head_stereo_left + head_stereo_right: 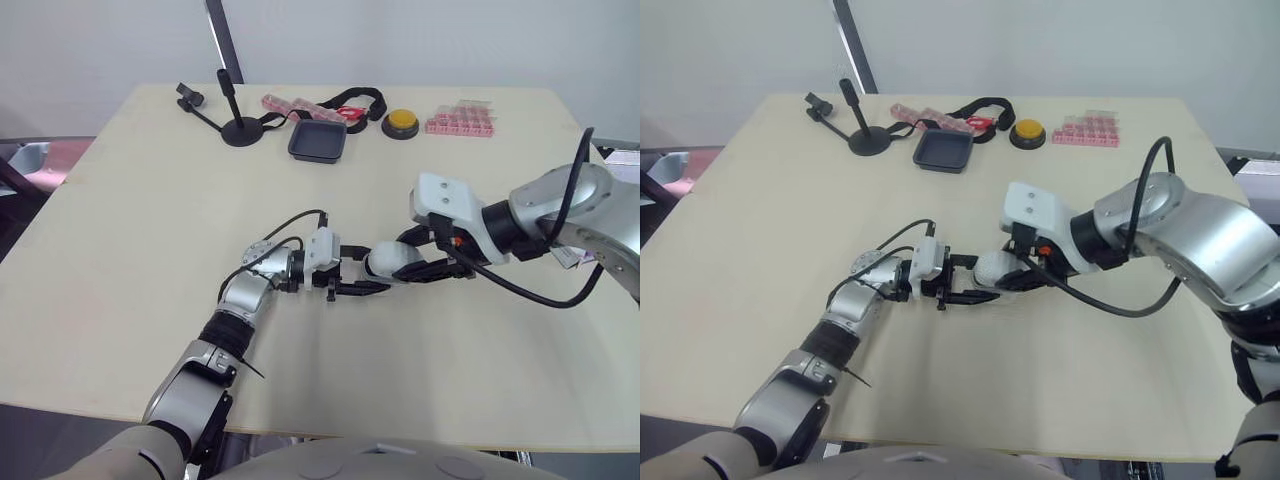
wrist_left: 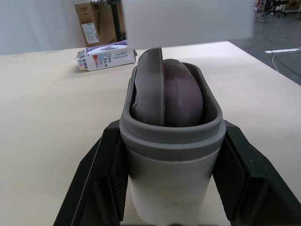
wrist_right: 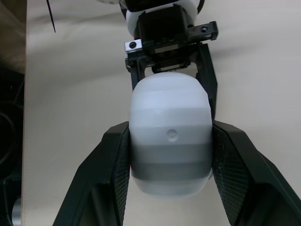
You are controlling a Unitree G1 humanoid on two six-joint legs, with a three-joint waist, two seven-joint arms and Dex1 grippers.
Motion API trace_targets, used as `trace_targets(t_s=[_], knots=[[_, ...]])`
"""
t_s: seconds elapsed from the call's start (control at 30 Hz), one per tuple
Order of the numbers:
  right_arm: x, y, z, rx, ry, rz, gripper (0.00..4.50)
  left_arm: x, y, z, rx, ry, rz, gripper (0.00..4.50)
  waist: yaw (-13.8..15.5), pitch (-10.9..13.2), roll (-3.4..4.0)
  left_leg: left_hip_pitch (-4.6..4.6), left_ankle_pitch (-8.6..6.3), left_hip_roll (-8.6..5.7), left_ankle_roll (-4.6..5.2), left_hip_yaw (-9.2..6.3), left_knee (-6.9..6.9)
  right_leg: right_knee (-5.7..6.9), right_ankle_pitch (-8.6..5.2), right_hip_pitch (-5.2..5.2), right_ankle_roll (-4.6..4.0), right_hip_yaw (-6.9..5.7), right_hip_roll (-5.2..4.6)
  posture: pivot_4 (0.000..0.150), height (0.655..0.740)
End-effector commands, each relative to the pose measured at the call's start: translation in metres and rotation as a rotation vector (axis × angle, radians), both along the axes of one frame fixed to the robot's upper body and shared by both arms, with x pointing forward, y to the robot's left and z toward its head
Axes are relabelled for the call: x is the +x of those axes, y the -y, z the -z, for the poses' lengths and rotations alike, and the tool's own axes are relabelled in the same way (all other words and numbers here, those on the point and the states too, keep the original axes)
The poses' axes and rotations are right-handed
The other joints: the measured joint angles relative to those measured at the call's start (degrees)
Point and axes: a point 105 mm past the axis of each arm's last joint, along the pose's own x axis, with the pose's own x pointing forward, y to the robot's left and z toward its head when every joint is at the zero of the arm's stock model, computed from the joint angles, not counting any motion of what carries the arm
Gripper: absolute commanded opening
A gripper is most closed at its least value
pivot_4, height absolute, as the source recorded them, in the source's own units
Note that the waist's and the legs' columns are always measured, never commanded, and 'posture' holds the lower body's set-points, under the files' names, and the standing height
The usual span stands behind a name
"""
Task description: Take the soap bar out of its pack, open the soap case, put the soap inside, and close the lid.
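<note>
Clamps white oval plastic soap case [image 1: 392, 262] between left hand [image 2: 171, 132] and right hand [image 3: 170, 127], over pale table [image 1: 150, 200], at 6 o'clock from black square tray [image 1: 318, 140]. Shows purple soap bar [image 2: 182, 92] inside. Probably feels light, rigid, slippery; better gripped across broad sides.

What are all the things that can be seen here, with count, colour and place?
table: one, beige, under everything
soap case: one, white with grey rim, table middle
soap: one, purple, inside the case
soap pack: one, white and purple, table's right side
stand: one, black, far left
tray: one, black, far middle
strap: one, black, behind tray
button: one, yellow, right of tray
block grid: one, pink, far right
left hand: black, gripping case
right hand: black, gripping case
</note>
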Motion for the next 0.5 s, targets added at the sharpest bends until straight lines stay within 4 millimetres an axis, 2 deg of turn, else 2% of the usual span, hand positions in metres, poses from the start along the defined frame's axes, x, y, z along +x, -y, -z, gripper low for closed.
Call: trace_targets(t_s=[0.03, 0.3, 0.5], knots=[[0.003, -0.005, 0.0, -0.024, 0.04, -0.009, 1.95, 0.003, -0.001, -0.002, 0.005, 0.016, -0.013, 1.92, 0.0, 0.0, -0.01, 0.0, 0.0, 0.0, -0.01, 0.01, 0.0, -0.01, 0.0, 0.0, 0.0, 0.01, 0.0, 0.15, 0.74], [0.01, -0.004, 0.004, -0.049, 0.058, -0.02, 1.95, 0.003, -0.001, -0.001, 0.008, 0.009, -0.019, 1.92, 0.1, 0.0, -0.02, 0.04, 0.01, 0.0, -0.01, 0.01, 0.0, 0.08, 0.0, 0.0, 0.0, -0.01, -0.01, 0.15, 0.74], [0.008, -0.005, 0.01, -0.06, 0.038, -0.047, 1.95, 0.003, -0.002, -0.001, 0.011, 0.002, -0.028, 1.92, 0.0, 0.0, -0.02, 0.03, 0.01, 0.0, -0.01, 0.01, 0.02, 0.08, 0.0, 0.0, 0.0, 0.01, -0.01, 0.15, 0.74]])
